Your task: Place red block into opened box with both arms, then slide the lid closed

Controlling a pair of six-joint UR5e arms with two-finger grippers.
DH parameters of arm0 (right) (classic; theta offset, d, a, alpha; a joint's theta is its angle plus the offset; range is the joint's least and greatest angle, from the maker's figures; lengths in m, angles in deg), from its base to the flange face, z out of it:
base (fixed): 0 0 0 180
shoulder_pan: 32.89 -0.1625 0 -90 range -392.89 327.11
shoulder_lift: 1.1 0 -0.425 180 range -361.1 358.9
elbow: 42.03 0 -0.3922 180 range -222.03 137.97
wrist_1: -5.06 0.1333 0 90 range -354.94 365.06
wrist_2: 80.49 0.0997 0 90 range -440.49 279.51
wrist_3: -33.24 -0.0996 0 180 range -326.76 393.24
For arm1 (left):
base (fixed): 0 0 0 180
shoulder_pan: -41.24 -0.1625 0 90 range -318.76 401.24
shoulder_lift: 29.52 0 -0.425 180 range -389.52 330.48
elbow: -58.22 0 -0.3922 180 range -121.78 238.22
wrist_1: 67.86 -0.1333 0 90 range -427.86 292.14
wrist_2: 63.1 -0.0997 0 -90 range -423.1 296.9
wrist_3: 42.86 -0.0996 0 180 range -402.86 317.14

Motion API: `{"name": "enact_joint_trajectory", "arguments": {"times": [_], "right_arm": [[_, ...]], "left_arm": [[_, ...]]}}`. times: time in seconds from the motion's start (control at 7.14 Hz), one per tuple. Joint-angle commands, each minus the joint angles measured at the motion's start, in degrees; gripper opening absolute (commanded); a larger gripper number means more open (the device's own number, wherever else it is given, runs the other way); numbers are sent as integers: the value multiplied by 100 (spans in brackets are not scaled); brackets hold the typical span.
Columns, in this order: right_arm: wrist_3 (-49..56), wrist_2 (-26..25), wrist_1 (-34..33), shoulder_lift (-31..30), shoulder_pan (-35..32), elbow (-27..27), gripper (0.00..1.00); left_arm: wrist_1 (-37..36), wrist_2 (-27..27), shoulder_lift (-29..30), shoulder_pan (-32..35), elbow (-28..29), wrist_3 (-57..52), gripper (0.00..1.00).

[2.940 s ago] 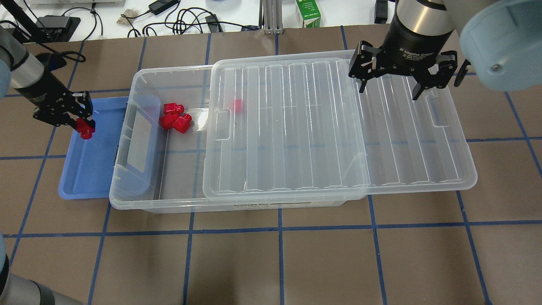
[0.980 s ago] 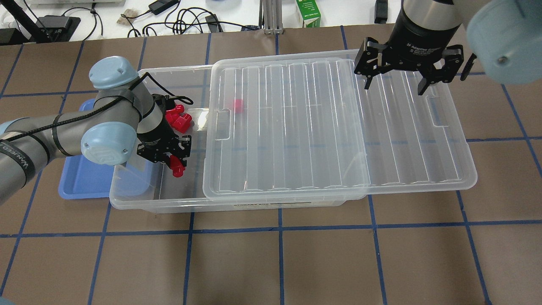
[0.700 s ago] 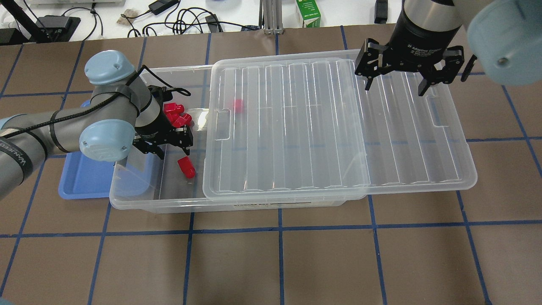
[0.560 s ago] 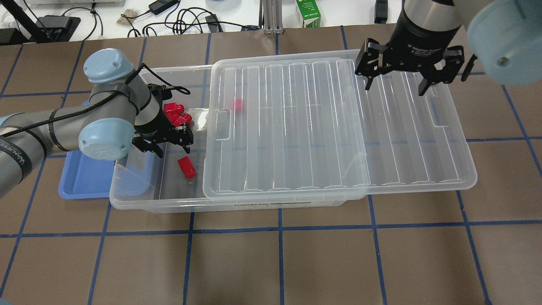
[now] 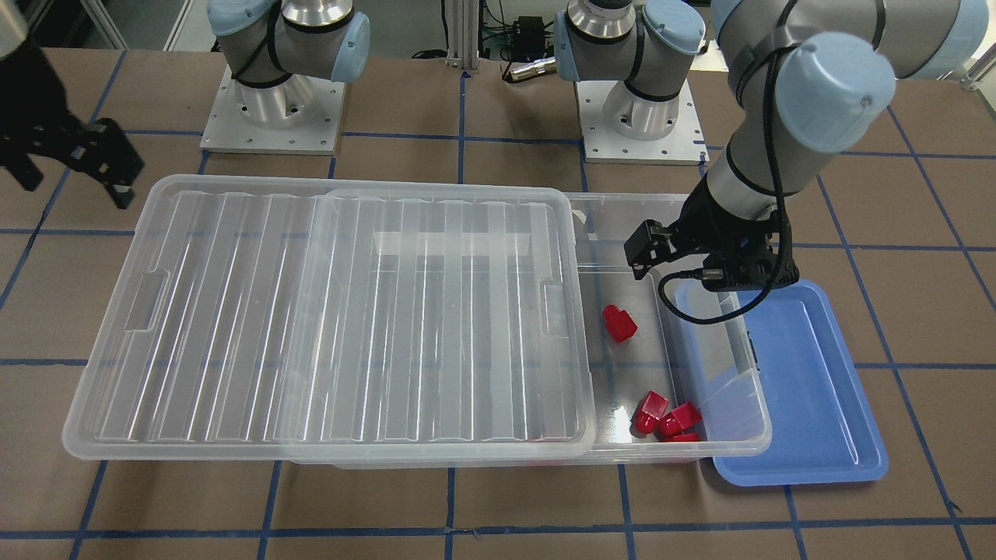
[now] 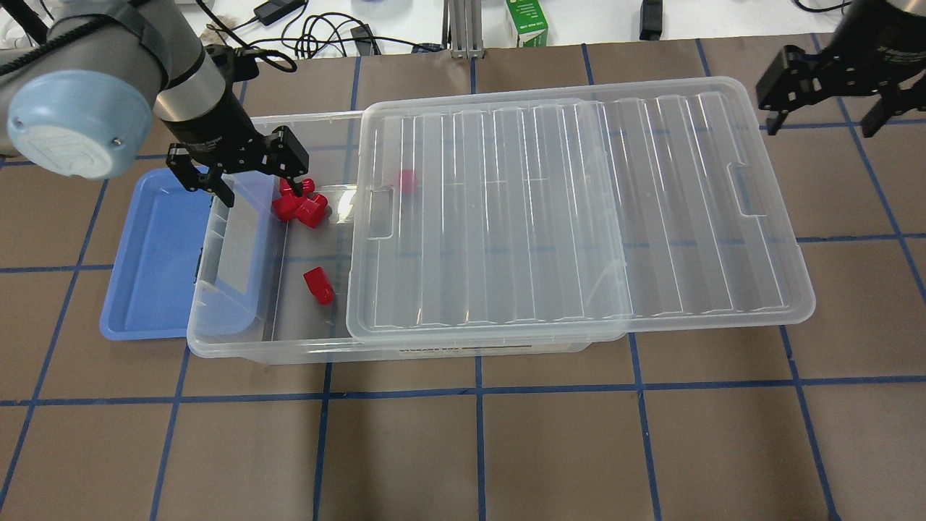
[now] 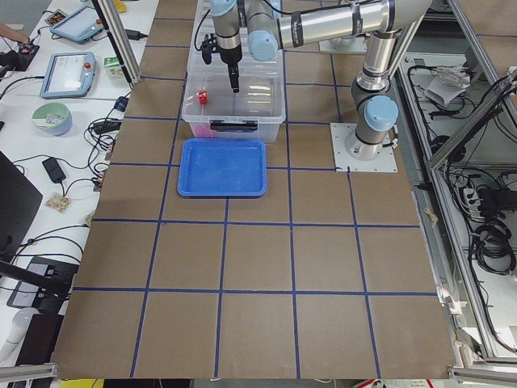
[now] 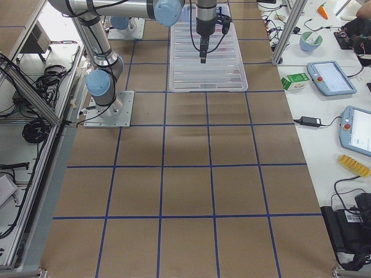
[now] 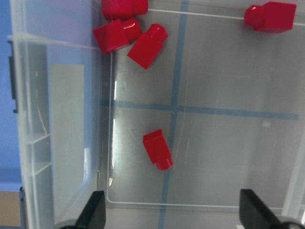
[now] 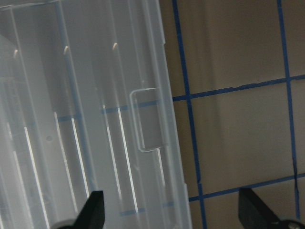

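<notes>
A red block (image 6: 318, 284) (image 5: 619, 323) (image 9: 157, 149) lies alone on the floor of the clear box (image 6: 253, 349) (image 5: 759, 435), in its uncovered left end. Three more red blocks (image 6: 300, 206) (image 5: 665, 420) are clustered at the far wall, and another (image 6: 407, 180) shows through the lid. The ribbed lid (image 6: 579, 217) (image 5: 311, 311) (image 10: 86, 119) covers the rest of the box and overhangs on the right. My left gripper (image 6: 259, 192) (image 5: 712, 274) (image 9: 174, 214) hangs open and empty above the box's left end. My right gripper (image 6: 821, 124) (image 5: 74, 183) (image 10: 174, 214) is open beyond the lid's far right corner.
An empty blue tray (image 6: 152, 246) (image 5: 809, 389) (image 7: 223, 166) lies partly under the box's left end. A green carton (image 6: 527, 22) and cables (image 6: 311, 36) sit on the white surface behind the table. Both arm bases (image 5: 272, 109) stand in front of the box.
My left gripper carried a red block from the blue tray over the box, opened and dropped it, then rose. My right gripper moved right, off the lid.
</notes>
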Motion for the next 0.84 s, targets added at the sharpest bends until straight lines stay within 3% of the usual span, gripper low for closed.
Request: {"name": "enact_joint_trajectory", "arguments": {"times": [0.0,0.14,0.7], "right_arm": [[1522,-10,-67,154,1054,-113,100],[1877,-28,-503,260,1283,-235,100],[1619,139,-1419,384,1294,-1509,100]], "left_arm": [[217,-188,-335,37,140,-55,100],[208,-197,-458,124,122,-73,100],[190,-179,-601,230,123,-468,100]]}}
